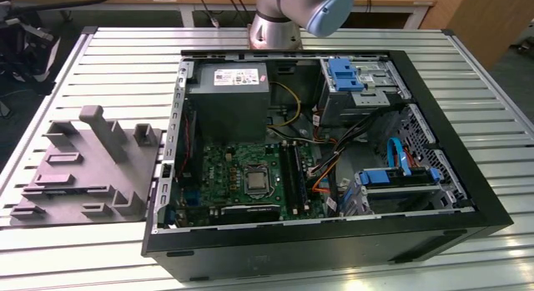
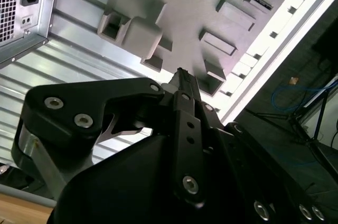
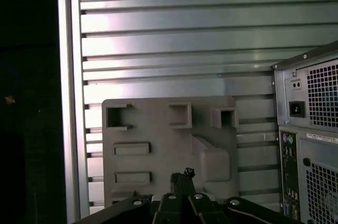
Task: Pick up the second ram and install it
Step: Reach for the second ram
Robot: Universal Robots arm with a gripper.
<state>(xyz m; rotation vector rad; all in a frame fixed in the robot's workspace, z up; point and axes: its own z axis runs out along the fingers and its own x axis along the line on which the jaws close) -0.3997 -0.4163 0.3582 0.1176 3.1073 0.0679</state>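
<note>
While the exterior view is looking down into the open computer case [image 1: 417, 231] lying on the slatted tabletop [image 1: 125, 59], with the arm [image 1: 279, 19] standing at twelve o'clock from it, both wrist views are looking along the tool [image 3: 182, 174]. The tool is sitting clenched, its fingertips [image 2: 185, 84] pressing together. It is pointing at the gray holder block [image 1: 84, 172] and hanging apart from it. In the exterior view that block is lying on the tabletop at nine o'clock from the case. Both wrist views are also facing the case's rear panel, where a power socket [image 3: 297, 109] is sitting beside vent grilles. Inside the case, the exterior view is showing the green board [image 1: 221, 169] lying at six o'clock from the gray power box [image 1: 229, 97]. Long dark sockets [image 1: 291, 175] are running along the board's three o'clock side. Whether the memory stick is sitting in one of them I cannot tell.
</note>
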